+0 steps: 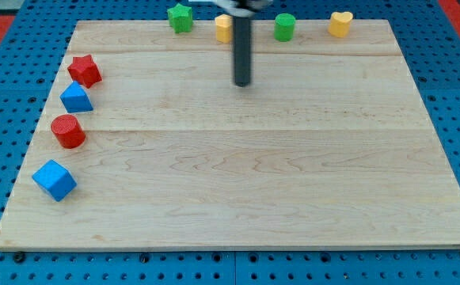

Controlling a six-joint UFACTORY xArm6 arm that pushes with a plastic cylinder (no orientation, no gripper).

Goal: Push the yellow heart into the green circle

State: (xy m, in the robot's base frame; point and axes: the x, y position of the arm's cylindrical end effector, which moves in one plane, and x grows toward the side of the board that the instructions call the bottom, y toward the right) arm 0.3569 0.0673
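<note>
1. You are looking at my tip [242,83] standing on the wooden board [237,182], a little below the row of blocks along the view's top edge. It is a bare rod: it is holding nothing and touching no block.
2. The yellow heart [340,24] is sitting at the view's top right, well apart from my tip. The green circle [284,27] is standing to its left with a clear gap between them.
3. A second yellow block [224,28] is partly hiding behind the rod, and a green star [181,17] is lying further left.
4. You are risking trouble if I travel straight right along the row: I would probably be clipping the green circle first and knocking it away.
5. You are also working right at the board's top edge, so an angled push could be sending the heart off the wood.
6. Pushing off-centre could be spinning the heart past the circle.
</note>
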